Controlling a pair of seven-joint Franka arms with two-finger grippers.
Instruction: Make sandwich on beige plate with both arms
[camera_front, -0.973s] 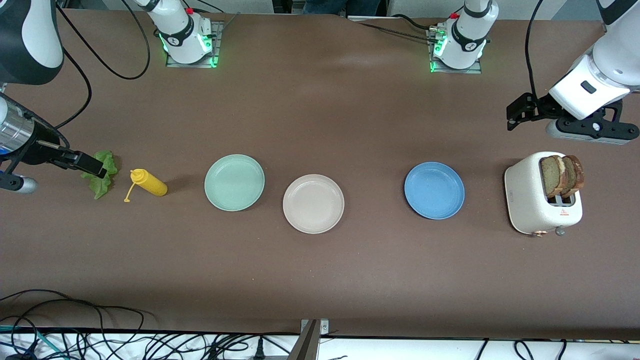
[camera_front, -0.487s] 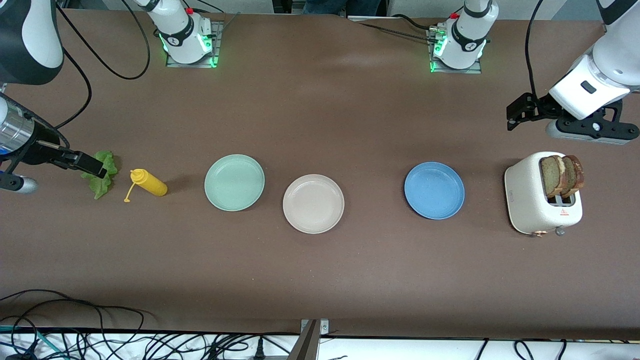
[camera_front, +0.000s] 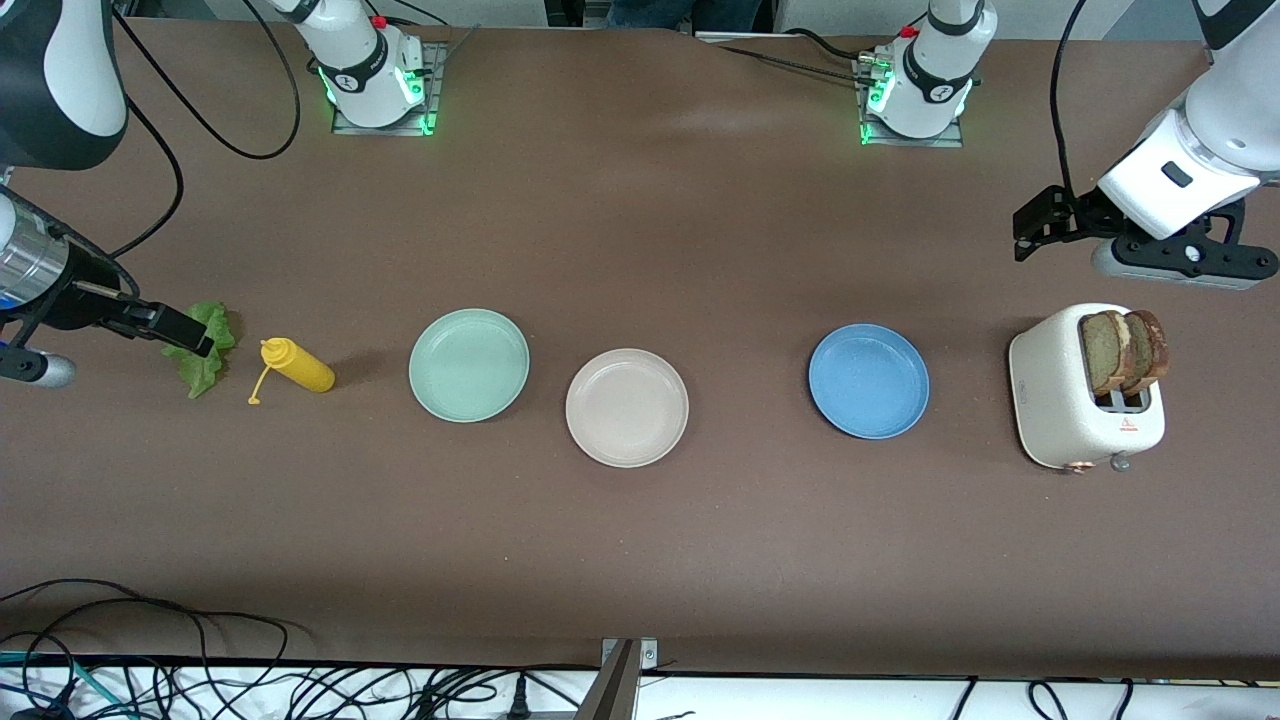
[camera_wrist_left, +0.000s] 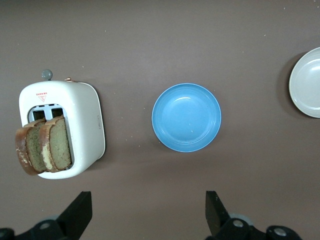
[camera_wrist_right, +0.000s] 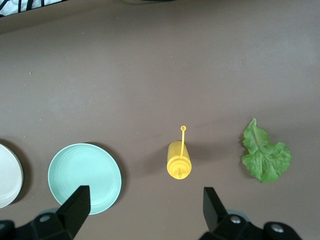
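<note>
The beige plate (camera_front: 627, 407) (camera_wrist_left: 307, 82) (camera_wrist_right: 7, 175) lies bare in the middle of the table. Two bread slices (camera_front: 1125, 350) (camera_wrist_left: 45, 147) stand upright in a white toaster (camera_front: 1070, 400) (camera_wrist_left: 85, 115) at the left arm's end. A lettuce leaf (camera_front: 205, 365) (camera_wrist_right: 265, 157) lies flat at the right arm's end. My left gripper (camera_front: 1085, 222) (camera_wrist_left: 148, 212) hangs open and holds nothing, high over bare table beside the toaster. My right gripper (camera_front: 95, 312) (camera_wrist_right: 145, 210), also open and with nothing in it, hangs high over the table by the lettuce, one finger covering part of the leaf in the front view.
A yellow squeeze bottle (camera_front: 295, 365) (camera_wrist_right: 179, 162) stands upright between the lettuce and a mint-green plate (camera_front: 468, 365) (camera_wrist_right: 85, 177). A blue plate (camera_front: 868, 381) (camera_wrist_left: 186, 117) sits between the beige plate and the toaster. Cables run along the table's near edge.
</note>
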